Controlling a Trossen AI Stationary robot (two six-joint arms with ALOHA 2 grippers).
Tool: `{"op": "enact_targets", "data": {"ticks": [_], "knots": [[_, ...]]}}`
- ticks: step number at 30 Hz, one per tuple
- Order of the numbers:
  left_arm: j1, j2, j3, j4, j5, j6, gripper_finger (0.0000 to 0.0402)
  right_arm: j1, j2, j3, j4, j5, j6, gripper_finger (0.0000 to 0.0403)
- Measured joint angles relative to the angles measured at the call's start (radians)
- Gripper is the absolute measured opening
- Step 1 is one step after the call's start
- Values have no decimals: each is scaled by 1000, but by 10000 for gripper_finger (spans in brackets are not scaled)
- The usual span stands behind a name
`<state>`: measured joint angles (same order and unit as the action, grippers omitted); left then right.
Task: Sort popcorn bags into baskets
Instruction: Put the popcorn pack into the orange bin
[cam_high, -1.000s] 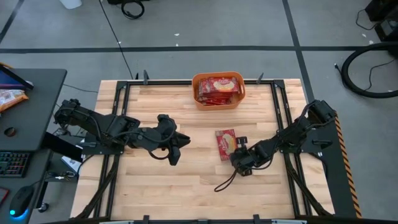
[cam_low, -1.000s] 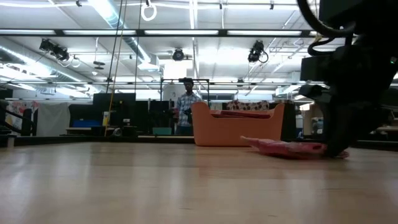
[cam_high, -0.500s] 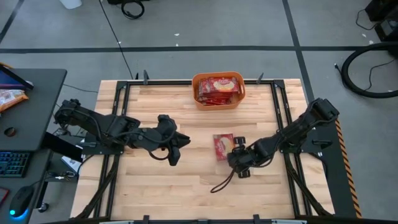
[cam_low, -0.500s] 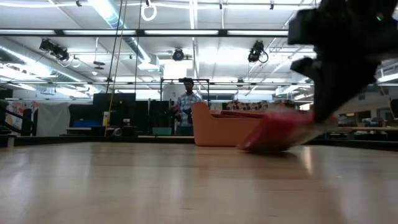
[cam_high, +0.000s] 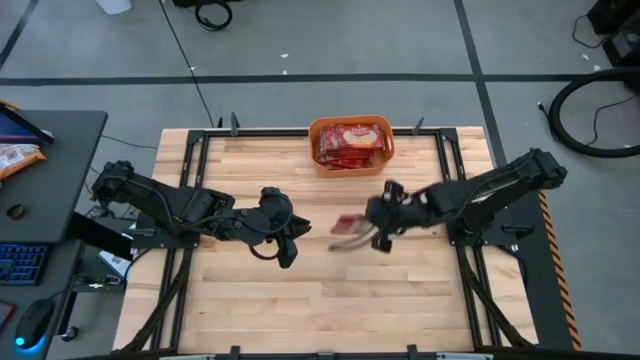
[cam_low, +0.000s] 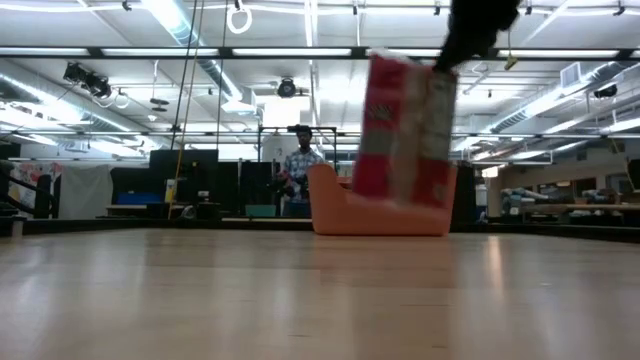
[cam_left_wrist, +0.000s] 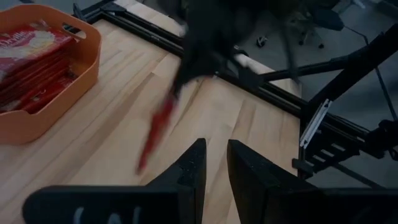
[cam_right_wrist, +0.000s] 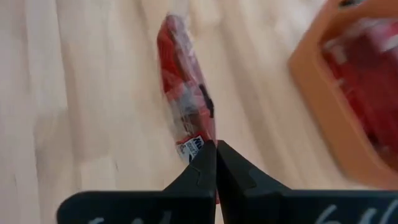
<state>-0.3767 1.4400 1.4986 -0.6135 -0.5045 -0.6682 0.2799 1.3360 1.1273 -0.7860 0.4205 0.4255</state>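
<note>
One red popcorn bag (cam_high: 347, 228) hangs in the air over the middle of the table, held by my right gripper (cam_high: 380, 220); in the low view the bag (cam_low: 404, 130) dangles in front of the orange basket (cam_low: 385, 208). The basket (cam_high: 351, 146) stands at the table's far edge and holds several red bags (cam_high: 350, 138). My left gripper (cam_high: 286, 243) hovers left of the hanging bag, touching nothing, its fingers (cam_left_wrist: 193, 167) a narrow gap apart. The left wrist view shows the bag (cam_left_wrist: 157, 127) edge-on. My right gripper (cam_right_wrist: 215, 148) pinches the bag's sealed end (cam_right_wrist: 198, 142) between its two fingers, which lie across that edge. In the low view the gripper comes from above onto the bag's top edge (cam_low: 440, 62). The bag is lifted clear of the table and hangs roughly upright below the fingers.
Black frame rails (cam_high: 452, 170) run along the table's sides and far edge. Bare wood (cam_high: 300, 300) lies across the near half. A desk with a keyboard (cam_high: 25, 262) stands left of the table. A person (cam_low: 300, 170) stands far behind the table.
My right gripper, shut on the bag's end, has risen and moved toward the far edge. The bag, lying flat on the table a second ago, tipped up by its held end and now hangs clear. My left gripper has stayed almost still.
</note>
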Motion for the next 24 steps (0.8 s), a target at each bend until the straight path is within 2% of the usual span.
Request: {"op": "enact_targets", "data": {"ticks": [10,15,24], "knots": [[1,-3,0,17,0,11,68,-223,-93,199,-46,0,-2,2],[1,-3,0,19,0,11,68,-337,-98,282,-63,-40,-32,2],[1,-3,0,19,0,0,68,-551,-100,299,-106,-160,-35,2]]}}
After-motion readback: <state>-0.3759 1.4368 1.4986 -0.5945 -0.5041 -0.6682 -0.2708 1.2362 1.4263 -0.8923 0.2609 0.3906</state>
